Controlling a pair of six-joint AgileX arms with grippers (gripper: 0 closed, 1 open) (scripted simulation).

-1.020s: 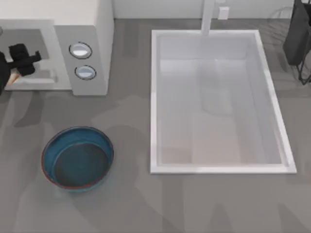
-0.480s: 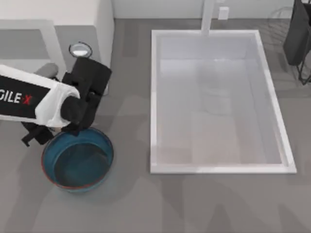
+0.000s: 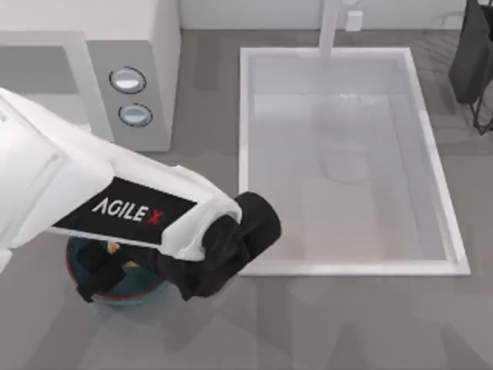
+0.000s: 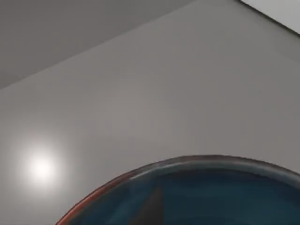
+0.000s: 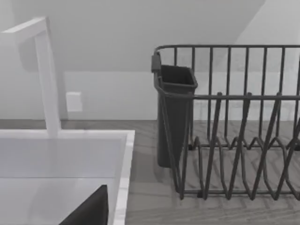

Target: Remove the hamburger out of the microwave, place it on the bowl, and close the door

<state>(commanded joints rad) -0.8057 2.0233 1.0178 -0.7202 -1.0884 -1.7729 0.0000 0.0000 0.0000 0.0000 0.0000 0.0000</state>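
Left end effector (image 3: 104,270) low over bowl (image 3: 146,289); orange bit there, possibly hamburger (image 3: 114,247); finger state unclear. Microwave (image 3: 139,69) behind.

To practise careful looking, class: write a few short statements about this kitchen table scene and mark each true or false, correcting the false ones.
1. The left arm reaches over the bowl. True.
2. The bowl sits inside the sink. False: it stands on the table, at the sink's left.
3. The microwave has two round dials. True.
4. A dish rack stands at the table's left. False: it stands at the right, beyond the sink.
5. The bowl is red all over. False: teal-blue with a reddish rim.
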